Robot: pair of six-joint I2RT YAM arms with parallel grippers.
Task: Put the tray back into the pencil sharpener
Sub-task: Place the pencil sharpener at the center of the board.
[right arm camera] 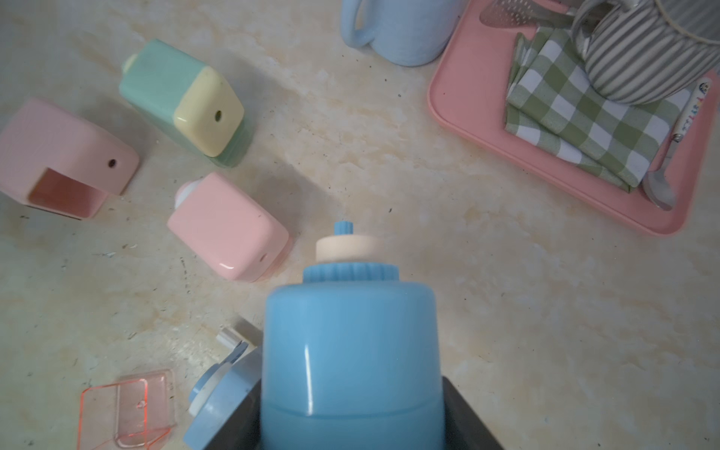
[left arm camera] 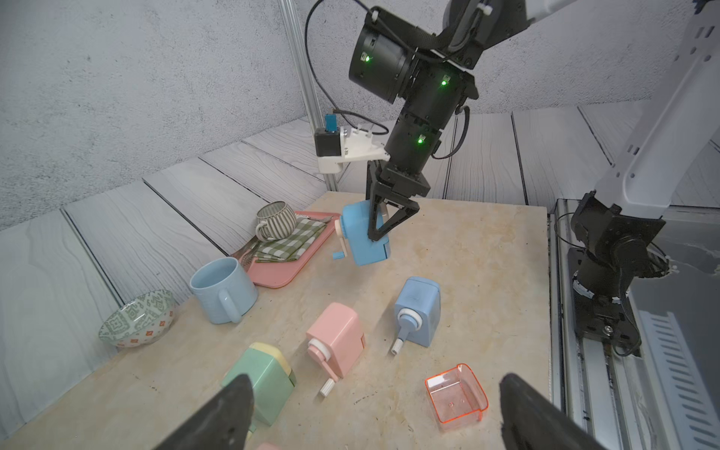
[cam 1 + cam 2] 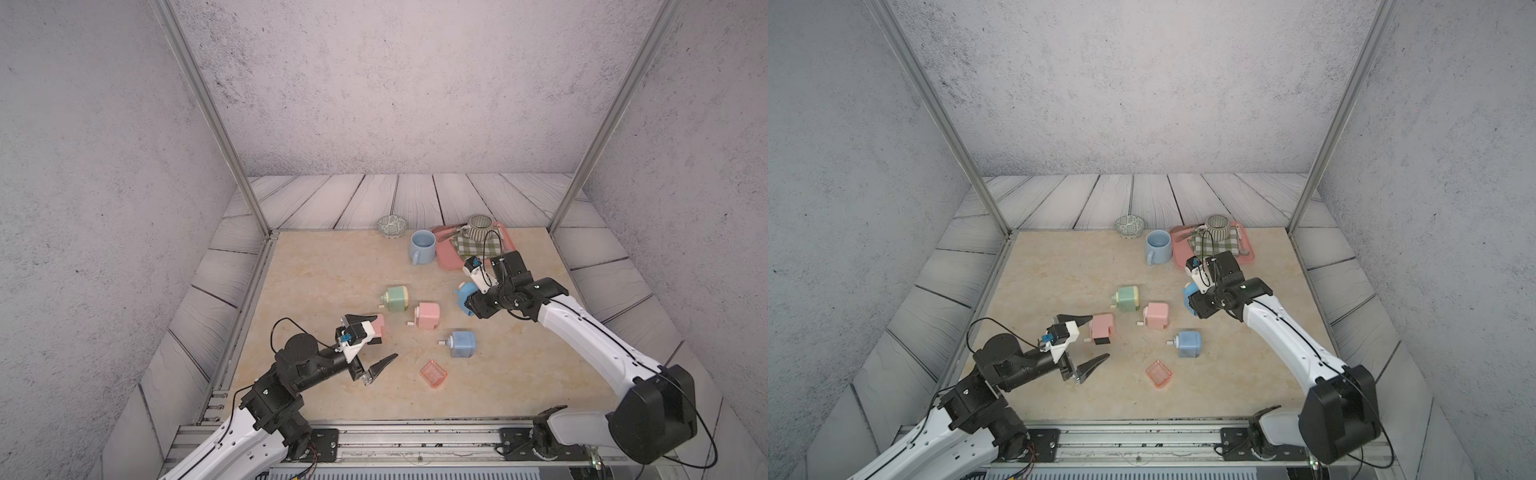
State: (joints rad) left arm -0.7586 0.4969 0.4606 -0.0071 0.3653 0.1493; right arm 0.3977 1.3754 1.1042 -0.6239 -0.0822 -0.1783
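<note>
The tray [image 3: 433, 374] [image 2: 456, 397] is a small clear orange box lying on the table near the front, open side up. My left gripper [image 3: 1099, 336] [image 2: 376, 378] hangs open and empty to its left, not touching it. Between the left gripper's fingers in a top view stands a pink pencil sharpener [image 3: 1100, 326] [image 1: 66, 156] whose slot is an empty cavity. My right gripper [image 3: 471, 299] [image 1: 352, 424] is shut on a bright blue pencil sharpener [image 2: 362, 233] [image 1: 350, 350], held tilted above the table. I cannot tell whether the blue one's slot is filled.
A green sharpener [image 3: 395, 298], a second pink sharpener [image 3: 427, 316] and a pale blue sharpener [image 3: 461, 344] stand mid-table. At the back are a blue mug [image 3: 422, 247], a patterned bowl [image 3: 391, 226] and a pink serving board [image 3: 446, 255] carrying a striped cup, checked cloth and spoon.
</note>
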